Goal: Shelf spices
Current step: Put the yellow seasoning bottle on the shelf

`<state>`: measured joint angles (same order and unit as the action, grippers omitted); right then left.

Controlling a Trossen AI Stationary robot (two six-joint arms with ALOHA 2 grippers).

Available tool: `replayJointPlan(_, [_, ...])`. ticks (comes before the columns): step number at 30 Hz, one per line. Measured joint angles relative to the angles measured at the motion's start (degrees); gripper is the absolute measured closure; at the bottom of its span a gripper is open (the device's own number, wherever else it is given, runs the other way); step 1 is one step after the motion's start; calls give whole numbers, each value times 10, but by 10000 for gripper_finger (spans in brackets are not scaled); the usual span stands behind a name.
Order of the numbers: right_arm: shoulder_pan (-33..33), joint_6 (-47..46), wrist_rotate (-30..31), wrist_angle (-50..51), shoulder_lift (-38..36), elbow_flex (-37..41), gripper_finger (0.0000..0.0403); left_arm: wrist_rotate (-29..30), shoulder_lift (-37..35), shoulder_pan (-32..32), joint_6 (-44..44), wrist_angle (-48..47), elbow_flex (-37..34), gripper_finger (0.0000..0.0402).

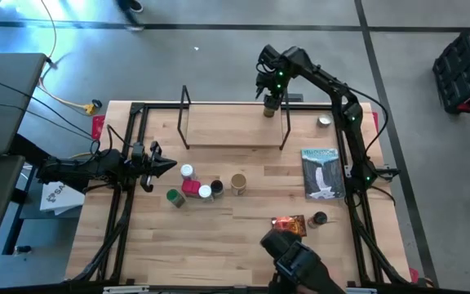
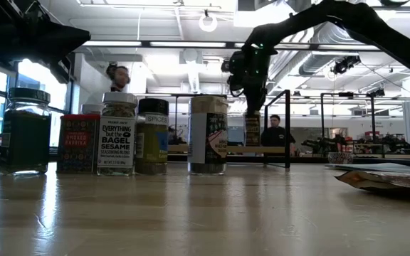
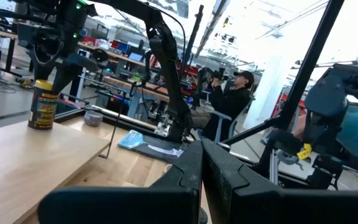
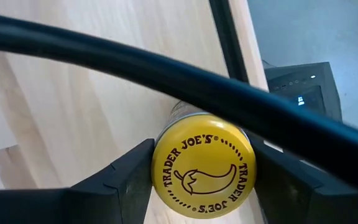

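The shelf [image 1: 233,124] is a light plank with black wire uprights, lying at the table's far side. My right gripper [image 1: 272,98] reaches down over the shelf's far right corner and has its fingers around a yellow-lidded spice jar [image 3: 42,106] that stands there upright. Several more jars [image 1: 205,186] stand grouped at mid-table, in a row in the low view [image 2: 116,135]. An orange-red packet [image 1: 288,223] and a small dark jar [image 1: 320,219] lie nearer the near right. My left gripper [image 1: 168,166] hovers shut just left of the group. My right gripper pinches the jar's yellow lid [image 4: 202,163] between its two fingers [image 4: 128,177], one on either side of the rim. It comes from above, pointing down. The jar is upright with its base [image 2: 253,144] on the shelf plank.
A grey-blue booklet [image 1: 321,172] lies right of centre and a silver disc [image 1: 325,121] sits near the far right corner. The shelf's right wire upright [image 4: 166,68] crosses close by my right gripper. The plank left of the jar is bare. People are in the room beyond.
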<state>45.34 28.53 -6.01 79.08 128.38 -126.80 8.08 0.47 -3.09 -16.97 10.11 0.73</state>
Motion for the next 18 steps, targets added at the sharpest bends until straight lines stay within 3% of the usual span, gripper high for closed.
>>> replayJointPlan(18, [3, 0, 10, -5, 1, 1, 162, 0, 0, 0, 0, 0, 0, 398])
